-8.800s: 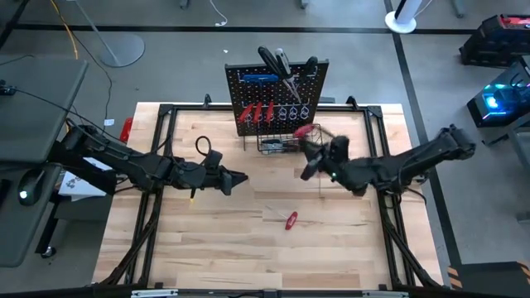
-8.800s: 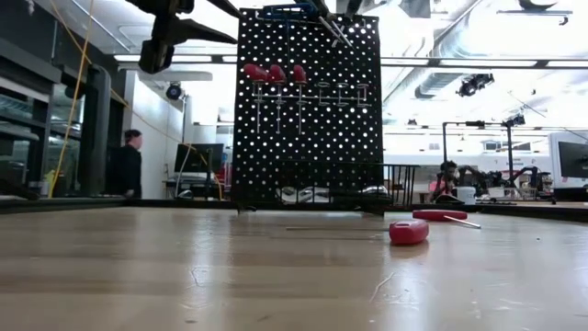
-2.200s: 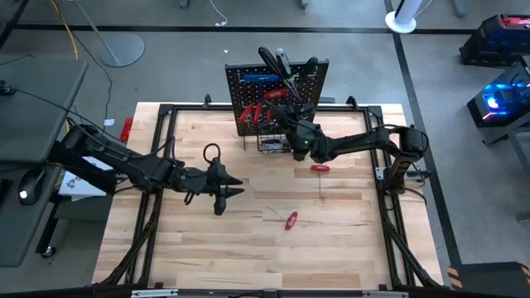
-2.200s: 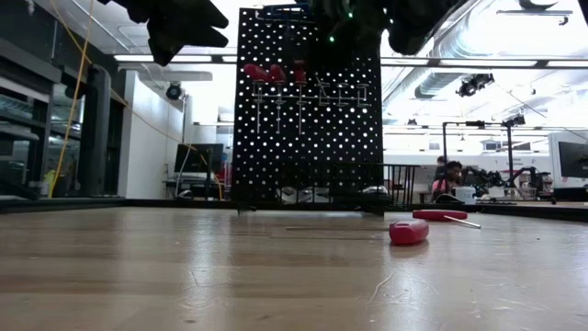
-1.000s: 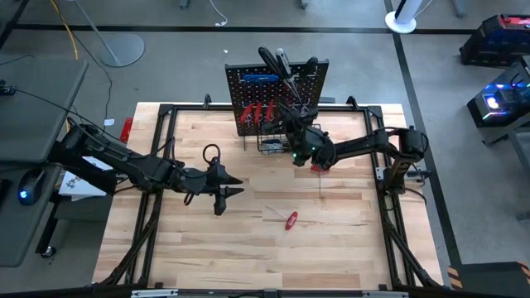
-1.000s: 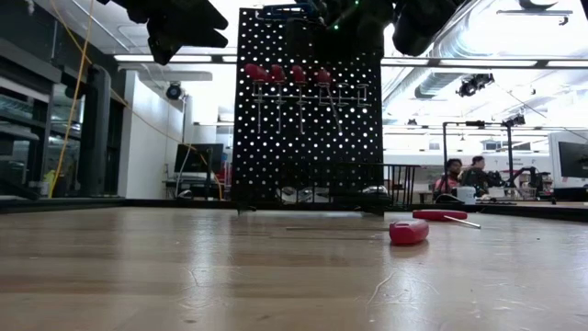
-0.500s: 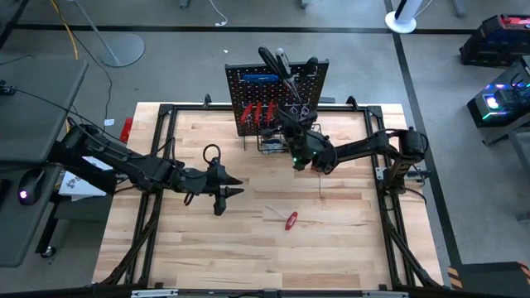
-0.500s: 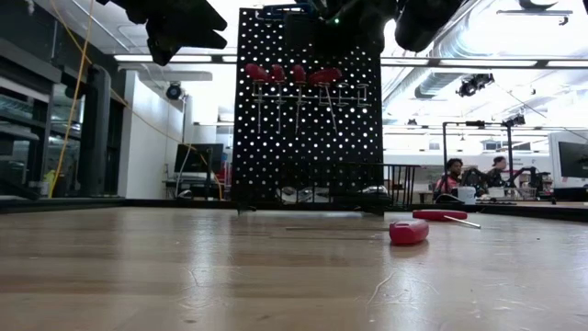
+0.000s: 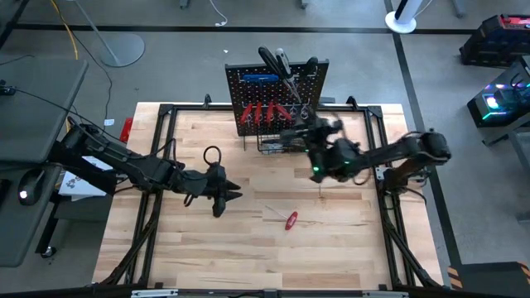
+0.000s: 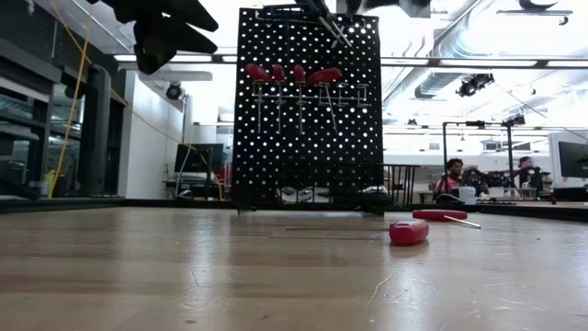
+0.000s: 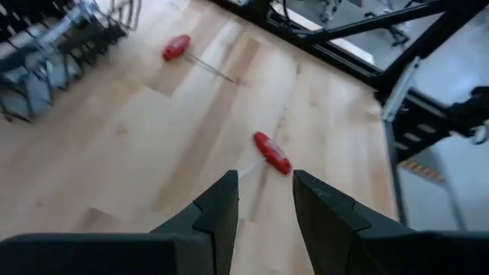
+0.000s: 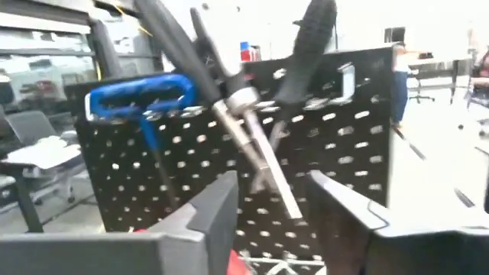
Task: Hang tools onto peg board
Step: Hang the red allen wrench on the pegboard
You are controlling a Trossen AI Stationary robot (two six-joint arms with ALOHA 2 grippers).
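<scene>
The black peg board (image 9: 277, 83) stands upright at the table's far middle. Several red-handled screwdrivers (image 10: 287, 74) hang from its hooks. A blue T-handle key (image 12: 137, 95), black-handled tools (image 12: 309, 46) and silver pliers (image 12: 260, 153) hang higher up. My right gripper (image 9: 308, 139) is open just in front of the board's right half, holding nothing (image 12: 271, 187). One red screwdriver (image 9: 291, 220) lies flat on the table's middle, and another (image 11: 177, 47) lies nearer the board. My left gripper (image 9: 234, 194) is open above the table, left of the nearer screwdriver (image 11: 271, 153).
A black wire basket (image 9: 277, 146) sits at the board's foot. A black metal frame (image 9: 166, 112) runs around the tabletop. People (image 10: 450, 175) sit in the room far behind the table. Bare wood lies across the table's near half.
My right gripper has drawn back from the peg board toward the table's right and near side. It has let go of a red-handled screwdriver, which now hangs on the board right of the others. My left gripper has shifted slightly.
</scene>
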